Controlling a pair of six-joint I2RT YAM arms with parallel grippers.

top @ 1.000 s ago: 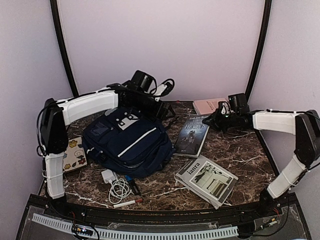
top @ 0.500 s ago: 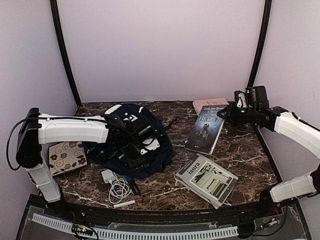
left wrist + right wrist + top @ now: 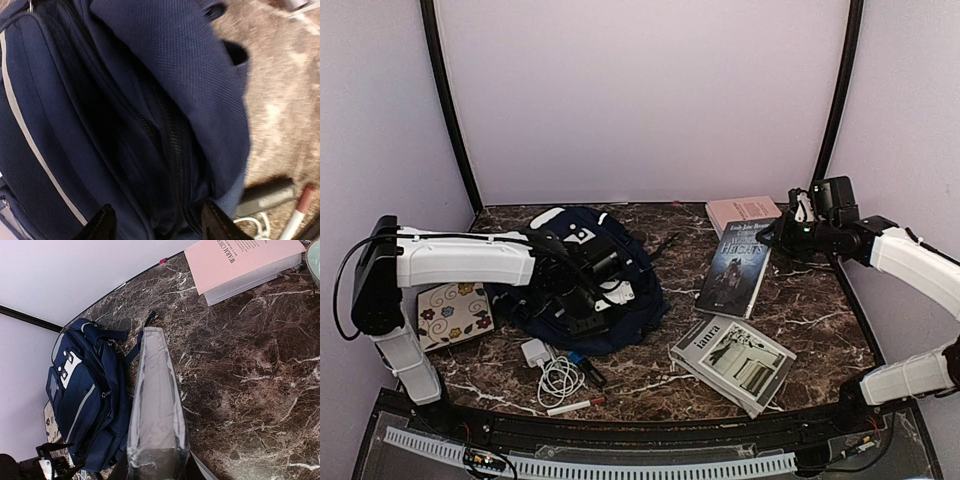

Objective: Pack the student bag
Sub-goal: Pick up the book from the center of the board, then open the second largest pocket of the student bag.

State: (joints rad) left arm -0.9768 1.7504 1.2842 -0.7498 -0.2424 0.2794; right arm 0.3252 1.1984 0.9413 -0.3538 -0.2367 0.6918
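Within the last second the left gripper (image 3: pixel 159 226) has swung from behind the student bag (image 3: pixel 125 75) to just above it, fingers apart over a zip. The right gripper (image 3: pixel 778 232) is clamped on one end of the dark book (image 3: pixel 735 268). The bag lies left of centre on the marble table (image 3: pixel 810 310), beside the book

Robot lab enclosure, plain lilac walls (image 3: pixel 640 100), black frame (image 3: pixel 446 105), marble-look table (image 3: pixel 810 300)
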